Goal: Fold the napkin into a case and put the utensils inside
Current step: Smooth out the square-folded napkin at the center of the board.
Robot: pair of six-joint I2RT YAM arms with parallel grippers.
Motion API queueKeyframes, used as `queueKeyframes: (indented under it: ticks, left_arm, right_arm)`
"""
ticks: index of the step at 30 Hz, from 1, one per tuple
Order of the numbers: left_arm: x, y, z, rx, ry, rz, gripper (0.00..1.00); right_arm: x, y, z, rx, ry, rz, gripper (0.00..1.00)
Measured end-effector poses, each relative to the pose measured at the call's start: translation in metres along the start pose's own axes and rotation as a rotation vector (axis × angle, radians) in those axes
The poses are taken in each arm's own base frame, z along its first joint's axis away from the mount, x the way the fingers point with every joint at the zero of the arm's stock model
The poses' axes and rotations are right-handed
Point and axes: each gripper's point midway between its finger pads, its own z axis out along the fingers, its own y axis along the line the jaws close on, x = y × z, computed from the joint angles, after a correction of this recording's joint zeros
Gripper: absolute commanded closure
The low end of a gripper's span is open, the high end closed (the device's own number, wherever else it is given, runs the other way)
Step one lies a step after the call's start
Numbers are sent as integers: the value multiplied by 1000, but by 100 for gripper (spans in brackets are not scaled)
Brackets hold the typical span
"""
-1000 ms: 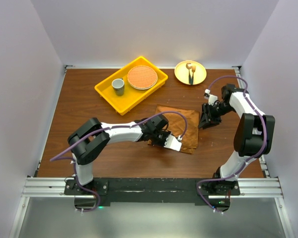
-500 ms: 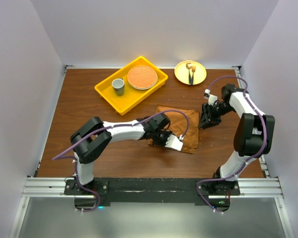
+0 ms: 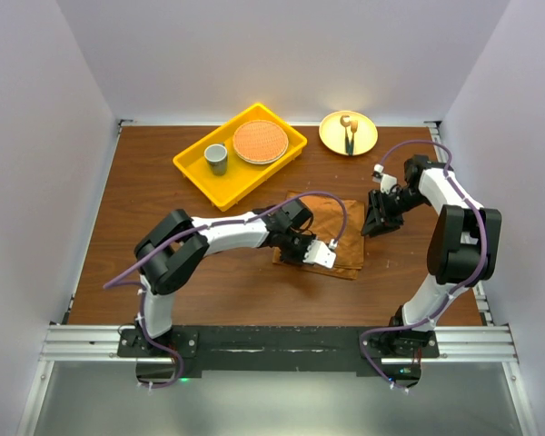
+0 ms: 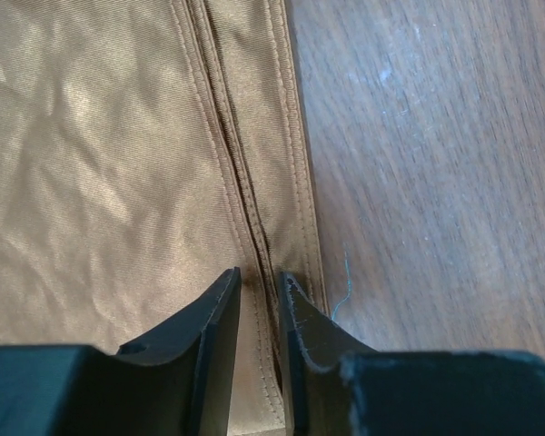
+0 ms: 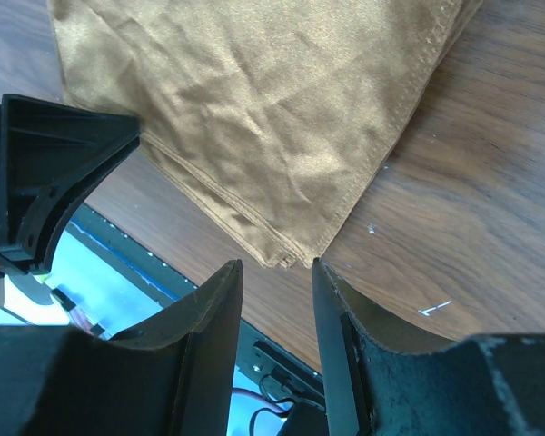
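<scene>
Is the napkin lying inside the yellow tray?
No, the napkin lies on the wooden table, outside the yellow tray.

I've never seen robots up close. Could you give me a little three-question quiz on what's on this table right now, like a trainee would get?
1. True or false: the napkin lies inside the yellow tray.
2. What stands in the yellow tray beside the round orange plate? A. a grey cup B. a glass bottle C. a banana
3. Fill in: the ___ gripper holds its open fingers down at an edge of the napkin.

Key
1. False: it lies on the wooden table.
2. A.
3. Left: the left gripper.
</scene>
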Motion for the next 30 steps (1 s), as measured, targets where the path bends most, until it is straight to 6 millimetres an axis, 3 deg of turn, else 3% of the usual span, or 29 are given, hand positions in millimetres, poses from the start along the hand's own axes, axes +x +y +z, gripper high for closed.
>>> queueKeyframes:
  ticks: [10, 19, 30]
  left_arm:
    - [1, 5, 2, 3, 4, -8, 71]
    - [2, 4, 2, 10, 4, -13, 85]
    - [9, 3, -4, 33, 12, -35, 84]
  right_arm:
    - [0, 1, 0, -7, -2, 0, 59]
    - [-2, 1, -2, -6, -5, -1, 59]
    - [-1, 0, 0, -9, 5, 7, 59]
